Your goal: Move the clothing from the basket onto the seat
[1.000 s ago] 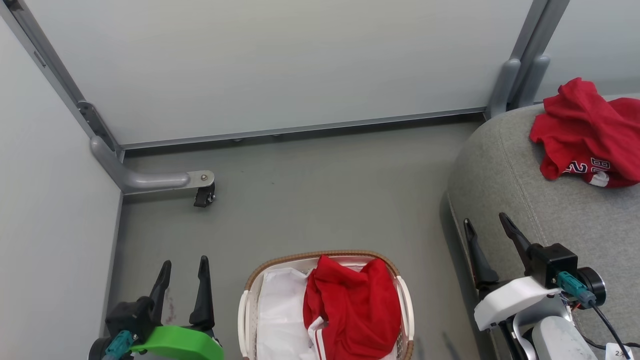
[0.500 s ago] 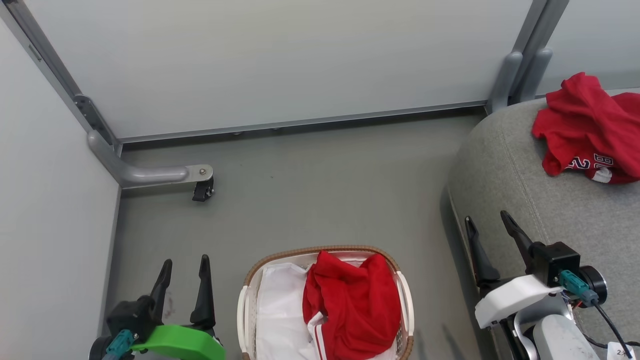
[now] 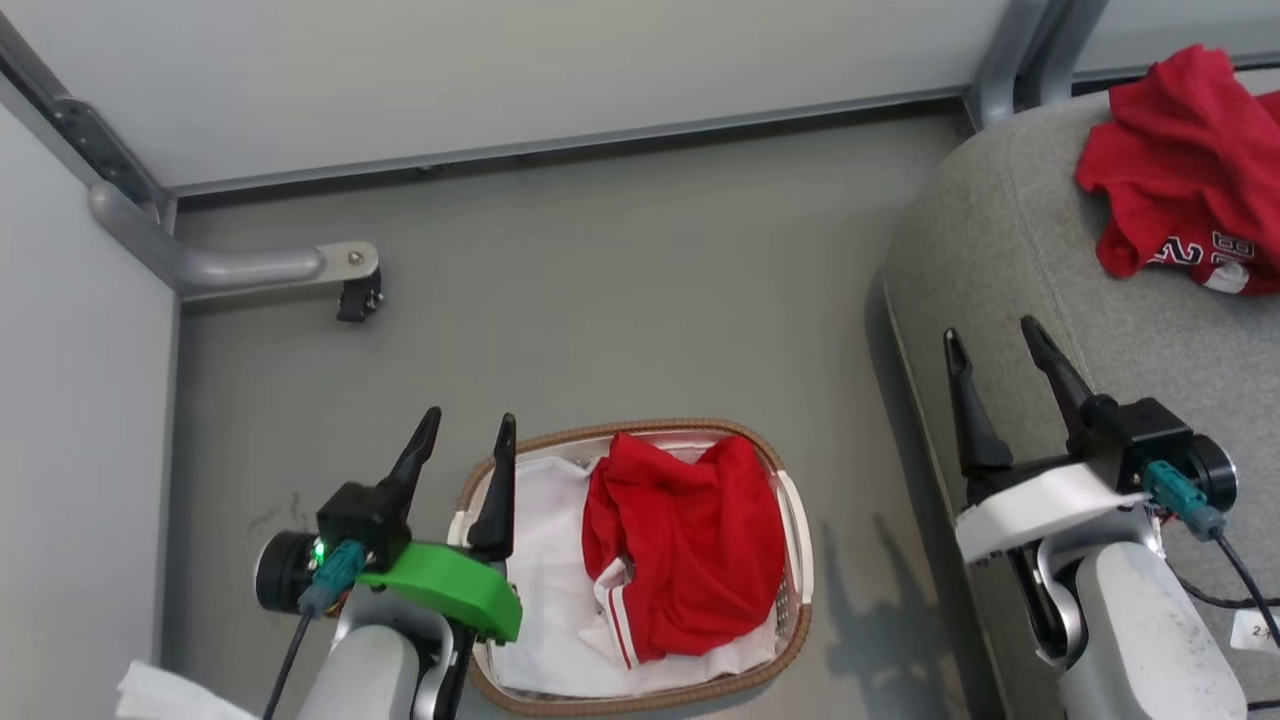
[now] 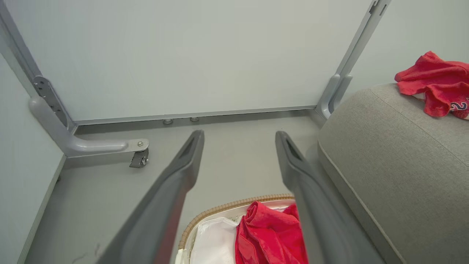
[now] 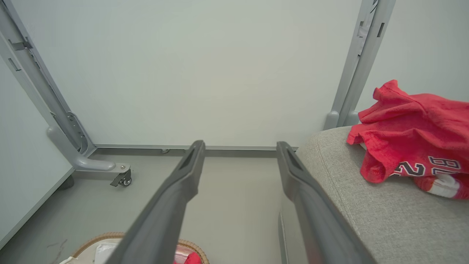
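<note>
On the floor: the basket (image 3: pixel 640 428) sits between the two arms, near the seat (image 3: pixel 1010 250) on its right
Inside the basket: one red garment (image 3: pixel 690 545) with white stripes lies crumpled on the right half, the white liner (image 3: pixel 545 530) bare on the left
On the seat: a second red garment (image 3: pixel 1180 170) with white numbers lies bunched, well apart from the basket
Left arm: the left gripper (image 3: pixel 470 418) hangs at the basket's left rim, fingers spread wide, holding nothing
Right arm: the right gripper (image 3: pixel 989 330) hangs over the seat's near edge, fingers spread wide, empty, apart from the garment there
</note>
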Available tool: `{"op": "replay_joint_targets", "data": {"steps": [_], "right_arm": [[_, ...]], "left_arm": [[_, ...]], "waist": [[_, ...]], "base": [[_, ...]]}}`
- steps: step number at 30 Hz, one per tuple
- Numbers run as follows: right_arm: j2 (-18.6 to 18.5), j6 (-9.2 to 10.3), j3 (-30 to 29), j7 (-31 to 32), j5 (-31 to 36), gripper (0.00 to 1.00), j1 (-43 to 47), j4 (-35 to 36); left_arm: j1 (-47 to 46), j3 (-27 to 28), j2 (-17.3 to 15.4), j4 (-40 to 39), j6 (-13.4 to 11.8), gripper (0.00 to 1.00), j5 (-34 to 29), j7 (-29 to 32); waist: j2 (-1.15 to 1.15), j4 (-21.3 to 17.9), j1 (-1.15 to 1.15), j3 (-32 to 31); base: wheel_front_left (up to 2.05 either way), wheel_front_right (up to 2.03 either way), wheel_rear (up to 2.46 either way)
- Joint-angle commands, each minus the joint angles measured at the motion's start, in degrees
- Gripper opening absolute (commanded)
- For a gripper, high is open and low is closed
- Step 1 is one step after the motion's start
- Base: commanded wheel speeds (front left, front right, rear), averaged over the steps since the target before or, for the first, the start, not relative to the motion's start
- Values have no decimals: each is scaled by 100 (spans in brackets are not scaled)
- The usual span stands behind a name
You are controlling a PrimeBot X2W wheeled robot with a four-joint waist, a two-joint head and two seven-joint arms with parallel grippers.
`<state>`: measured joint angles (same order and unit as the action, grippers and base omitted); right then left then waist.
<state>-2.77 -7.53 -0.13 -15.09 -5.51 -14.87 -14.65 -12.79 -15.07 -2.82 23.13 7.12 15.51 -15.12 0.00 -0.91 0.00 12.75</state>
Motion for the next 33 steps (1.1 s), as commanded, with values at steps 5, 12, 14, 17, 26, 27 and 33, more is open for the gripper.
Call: {"op": "replay_joint_targets", "data": {"steps": [5,12,14,17,26,27,33], "right_arm": [[-20,8,9,-12,-45,100,-424,152],[-19,8,179,-12,-202,100,-820,270],[-18,8,247,-12,-273,100,-913,308],[-17,7,365,-12,-404,100,-1037,379],[-16,8,631,-12,-655,100,-1348,637],[-17,8,647,-12,-666,100,-1371,667],[-17,8,731,-12,-714,100,-1536,891]], "left_arm": [[-834,-561,-19,825,33,100,59,-5],[-1755,-1476,-26,2272,38,100,312,29],[-1953,-1715,-26,2601,39,100,405,89],[-2210,-2008,-27,3049,39,100,447,136],[-2672,-2369,-29,3987,40,100,669,159],[-2719,-2349,-28,4061,28,100,692,150],[-3025,-2265,-74,4523,-158,100,756,107]], "waist": [[0,-560,0,1213],[0,-1022,0,2047],[0,-1141,0,2247],[0,-1321,0,2524],[0,-1634,0,3171],[0,-1647,0,3222],[0,-1682,0,3541]], "base": [[0,0,0],[0,0,0],[0,0,0],[0,0,0],[0,0,0],[0,0,0],[0,0,0]]}}
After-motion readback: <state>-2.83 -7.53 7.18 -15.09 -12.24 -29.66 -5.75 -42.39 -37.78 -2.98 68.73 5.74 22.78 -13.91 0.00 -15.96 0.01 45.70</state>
